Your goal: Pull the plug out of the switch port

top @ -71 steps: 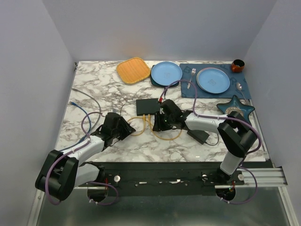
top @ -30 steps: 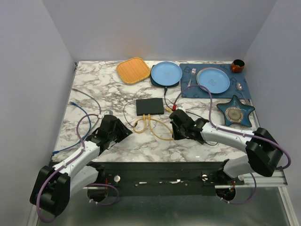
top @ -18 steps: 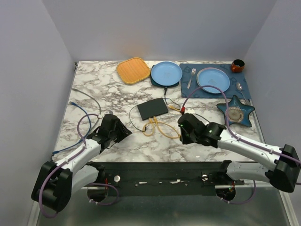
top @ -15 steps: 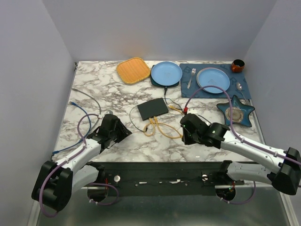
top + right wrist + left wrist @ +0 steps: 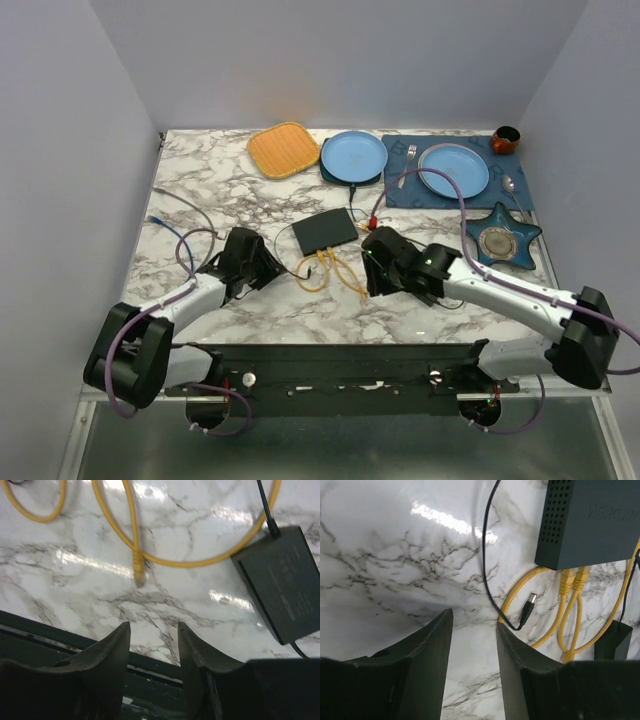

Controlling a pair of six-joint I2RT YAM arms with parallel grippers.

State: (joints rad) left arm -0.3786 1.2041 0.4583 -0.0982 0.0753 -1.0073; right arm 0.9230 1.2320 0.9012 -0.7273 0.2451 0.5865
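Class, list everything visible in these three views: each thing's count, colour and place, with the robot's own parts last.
switch: one, black, table centre
cables: two, yellow, plugged into the switch
power brick: one, black, by the right gripper
barrel plug: one, black, beside the switch
square mat: one, orange, far edge
blue plates: two, far edge, the other on the placemat
fork, spoon: one each, silver, on placemat
cup: one, brown-orange, far right corner
star dish: one, teal, right side
blue cable: one, left side
left gripper: open, empty
right gripper: open, empty
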